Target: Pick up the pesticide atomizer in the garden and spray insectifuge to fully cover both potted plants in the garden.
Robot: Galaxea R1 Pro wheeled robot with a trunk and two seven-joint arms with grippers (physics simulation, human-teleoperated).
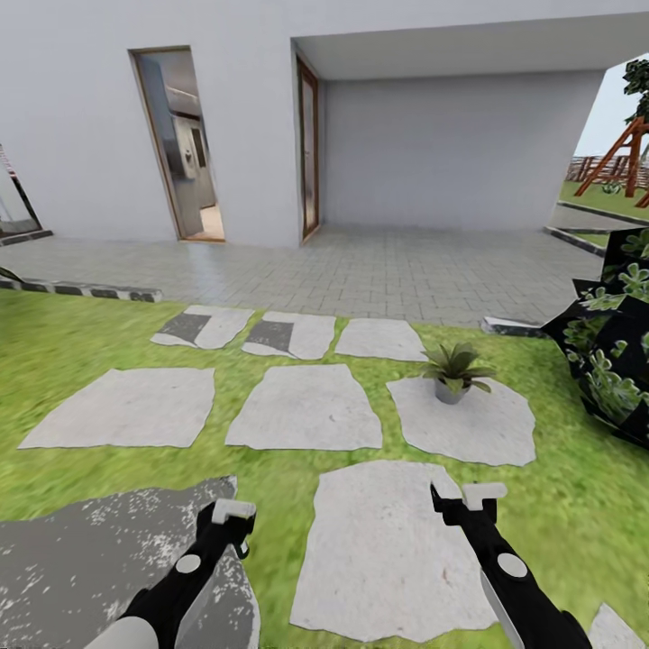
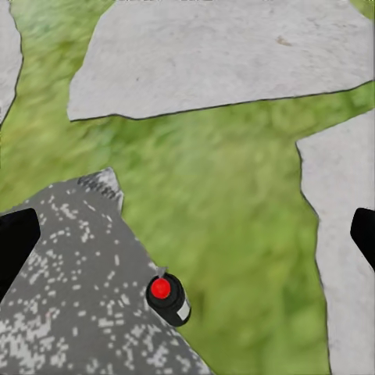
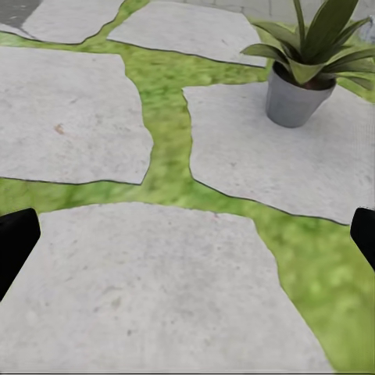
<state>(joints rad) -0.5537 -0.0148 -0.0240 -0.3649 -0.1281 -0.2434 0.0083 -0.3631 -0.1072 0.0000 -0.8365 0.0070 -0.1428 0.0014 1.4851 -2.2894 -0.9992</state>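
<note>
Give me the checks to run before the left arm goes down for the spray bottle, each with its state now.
1. Pesticide atomizer located: ok, it stands at the dark speckled slab's edge, seen from above in the left wrist view.
2. Left gripper open and empty: ok.
3. Atomizer centred between its fingers: ok, it sits roughly midway.
4. Right gripper empty: ok, open above a stepping stone.
5. Potted plant in sight: ok, one.
6. Second plant found: cannot tell.

We see one potted plant (image 3: pixel 306 66) upright on a grey stepping stone (image 3: pixel 312 168), grass strips (image 3: pixel 168 160) between slabs, our right gripper's dark fingertips (image 3: pixel 16 246) spread at both edges.
</note>
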